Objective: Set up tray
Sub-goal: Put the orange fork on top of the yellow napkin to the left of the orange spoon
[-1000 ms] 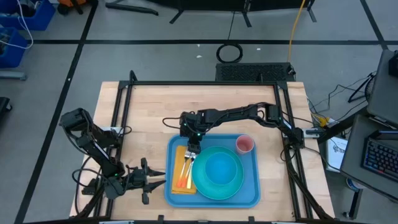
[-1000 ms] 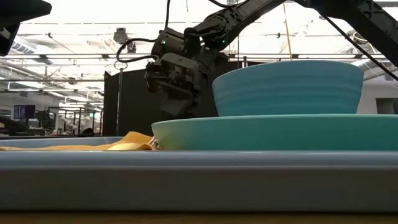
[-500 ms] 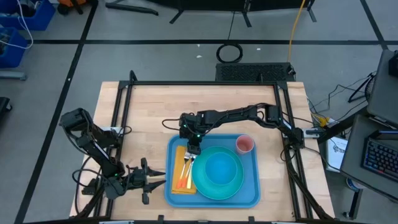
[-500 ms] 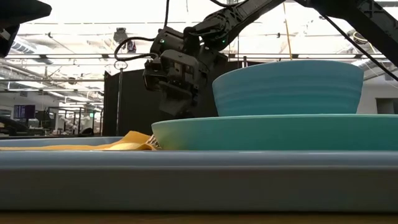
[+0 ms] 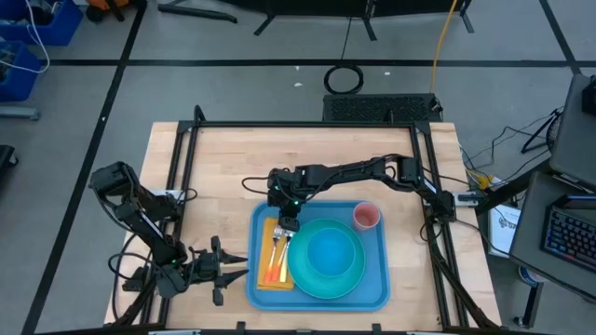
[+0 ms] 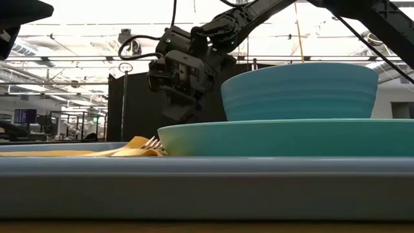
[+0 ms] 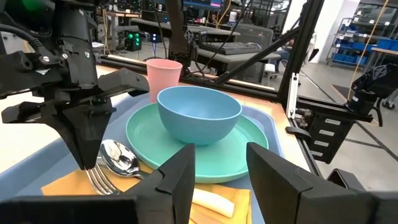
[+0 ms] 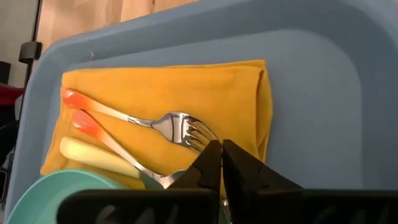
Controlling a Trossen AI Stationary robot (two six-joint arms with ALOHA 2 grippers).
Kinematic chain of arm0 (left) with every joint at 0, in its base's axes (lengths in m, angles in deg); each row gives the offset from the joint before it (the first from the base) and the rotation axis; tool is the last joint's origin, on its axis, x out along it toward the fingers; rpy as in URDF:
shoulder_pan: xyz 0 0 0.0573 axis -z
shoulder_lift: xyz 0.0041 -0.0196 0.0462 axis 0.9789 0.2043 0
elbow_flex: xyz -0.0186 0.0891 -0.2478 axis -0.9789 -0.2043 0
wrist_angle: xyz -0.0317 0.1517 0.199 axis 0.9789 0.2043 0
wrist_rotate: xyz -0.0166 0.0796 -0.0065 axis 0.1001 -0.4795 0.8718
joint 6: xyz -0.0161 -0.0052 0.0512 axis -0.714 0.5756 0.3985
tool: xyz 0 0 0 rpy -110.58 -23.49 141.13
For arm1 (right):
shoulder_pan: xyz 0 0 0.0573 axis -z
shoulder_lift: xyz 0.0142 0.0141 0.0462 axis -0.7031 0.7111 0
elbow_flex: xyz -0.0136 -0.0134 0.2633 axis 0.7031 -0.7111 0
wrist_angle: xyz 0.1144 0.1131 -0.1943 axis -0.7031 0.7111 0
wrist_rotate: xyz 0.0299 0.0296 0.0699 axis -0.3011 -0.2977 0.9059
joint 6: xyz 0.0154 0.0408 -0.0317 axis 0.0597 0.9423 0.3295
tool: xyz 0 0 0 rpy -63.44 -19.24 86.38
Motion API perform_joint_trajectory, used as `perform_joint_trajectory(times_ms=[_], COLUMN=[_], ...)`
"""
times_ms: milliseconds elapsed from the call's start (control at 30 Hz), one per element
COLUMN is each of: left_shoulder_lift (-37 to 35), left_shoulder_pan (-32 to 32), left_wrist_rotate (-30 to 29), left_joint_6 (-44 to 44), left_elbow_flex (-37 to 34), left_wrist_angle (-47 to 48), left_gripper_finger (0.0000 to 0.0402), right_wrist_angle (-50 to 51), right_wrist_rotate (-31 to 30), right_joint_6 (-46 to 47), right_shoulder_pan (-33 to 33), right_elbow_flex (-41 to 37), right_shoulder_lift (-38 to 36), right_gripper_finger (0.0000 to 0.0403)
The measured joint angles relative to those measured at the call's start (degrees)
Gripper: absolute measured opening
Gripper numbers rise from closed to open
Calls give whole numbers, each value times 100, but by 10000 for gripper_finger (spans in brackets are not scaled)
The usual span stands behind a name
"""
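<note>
As right gripper [image 5: 288, 225] is now closed on fork's tines | cutlery is judged placed on tray [image 5: 377, 293] | left gripper [image 5: 226, 270] is held parted.

Both arms are matte black all over, chunky jointed segments with thin black cables looping off them. The right gripper [image 5: 288, 224] has a blocky black head with a small green light glowing on the wrist housing, plus a cable curling off its top. Its fingers [image 8: 208, 163] are slim, tapered, dark wedges. The left gripper [image 5: 230, 267] looks spiky from above, and its fingers [image 7: 176, 180] are broad, flat, black plastic blades with smooth faces.
</note>
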Motion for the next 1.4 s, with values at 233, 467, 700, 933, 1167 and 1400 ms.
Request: perform_joint_trajectory(times_ms=[233, 467, 700, 933, 1167, 1400], left_shoulder_lift=[0, 0, 0, 0, 0, 0], left_shoulder_pan=[0, 0, 0, 0, -2, -1], left_wrist_rotate=[0, 0, 0, 16, 101, 105], left_joint_6=[0, 0, 2, -7, -13, -26], left_elbow_flex=[0, 0, 0, 0, 0, 0], left_wrist_angle=[2, 5, 11, 55, 52, 50], left_gripper_finger=[147, 147, 147, 147, 147, 147], right_wrist_angle=[-219, -319, -332, -521, -571, -634], right_wrist_rotate=[0, 7, 129, 131, 122, 107], right_joint_6=[-27, -45, -219, -302, -270, -212], right_shoulder_pan=[0, 0, -5, -13, -42, -71], right_elbow_flex=[0, 0, 0, 0, 0, 0], right_shoulder_lift=[0, 0, 0, 0, 0, 0], right_gripper_finger=[1, 1, 0, 0, 2, 37])
